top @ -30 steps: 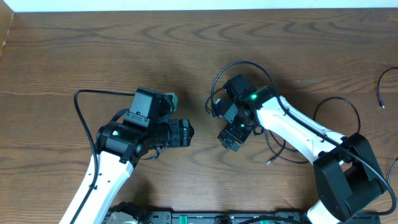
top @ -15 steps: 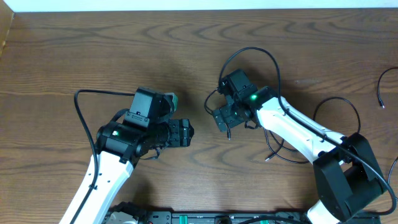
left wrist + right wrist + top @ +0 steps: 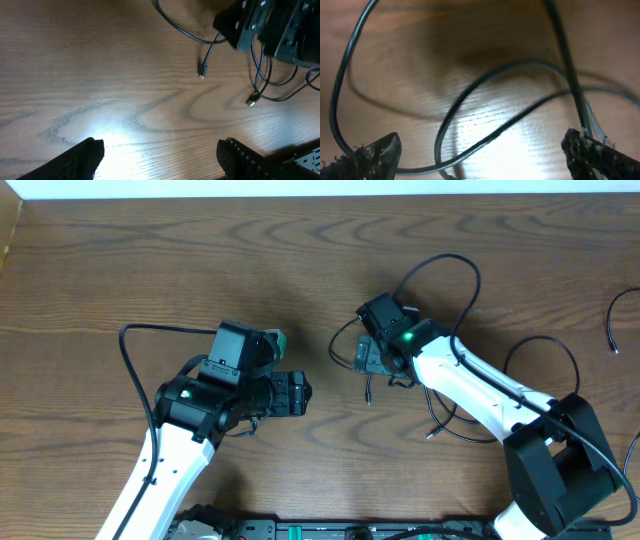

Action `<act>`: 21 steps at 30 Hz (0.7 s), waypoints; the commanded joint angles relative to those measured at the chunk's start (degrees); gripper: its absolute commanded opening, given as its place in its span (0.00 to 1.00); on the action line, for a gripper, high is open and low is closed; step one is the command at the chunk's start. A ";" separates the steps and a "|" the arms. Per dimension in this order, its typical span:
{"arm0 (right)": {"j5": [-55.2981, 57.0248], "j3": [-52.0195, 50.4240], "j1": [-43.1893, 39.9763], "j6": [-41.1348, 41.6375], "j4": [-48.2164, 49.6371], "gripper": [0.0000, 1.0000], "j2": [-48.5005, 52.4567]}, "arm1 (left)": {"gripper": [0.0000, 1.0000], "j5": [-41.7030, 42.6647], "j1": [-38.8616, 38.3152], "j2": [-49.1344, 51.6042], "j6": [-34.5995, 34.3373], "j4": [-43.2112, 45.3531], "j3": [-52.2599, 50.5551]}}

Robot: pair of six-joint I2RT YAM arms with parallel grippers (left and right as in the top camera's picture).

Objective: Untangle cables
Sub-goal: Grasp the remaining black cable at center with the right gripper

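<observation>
Thin black cables (image 3: pixel 443 258) loop around my right gripper (image 3: pixel 365 358) at mid table, with plug ends lying just in front of it (image 3: pixel 368 395) and to its right (image 3: pixel 430 436). In the right wrist view the fingers (image 3: pixel 482 152) are wide apart and blurred cable strands (image 3: pixel 505 126) run across the gap; one strand lies against the right finger. My left gripper (image 3: pixel 297 393) is open and empty, pointing right, a short way left of the cables. In the left wrist view its fingers (image 3: pixel 160 157) frame bare wood, with a plug end (image 3: pixel 201 74) ahead. No white cable shows.
Another black loop (image 3: pixel 545 342) lies beside the right arm, and a separate black cord with a plug (image 3: pixel 614 330) sits at the far right edge. The table's back edge runs along the top. The left arm's own thick wire (image 3: pixel 130 350) arcs at its left.
My right gripper has moved back and turned, and the cable loop on it has swung back and to the right. A plug end now trails in front of it. The left arm has not moved.
</observation>
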 commanded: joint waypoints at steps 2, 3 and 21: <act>-0.28 -0.15 0.74 22.53 -2.75 0.99 0.07 | 0.78 -0.72 0.20 -0.44 0.15 -0.15 0.94; -0.42 -0.17 0.83 26.32 -3.74 0.99 0.07 | 0.78 -0.72 0.20 -0.44 0.15 -0.15 0.94; 11.52 -0.44 0.74 34.95 -4.46 0.99 0.09 | 0.78 -0.35 0.20 -0.44 0.15 -0.15 0.94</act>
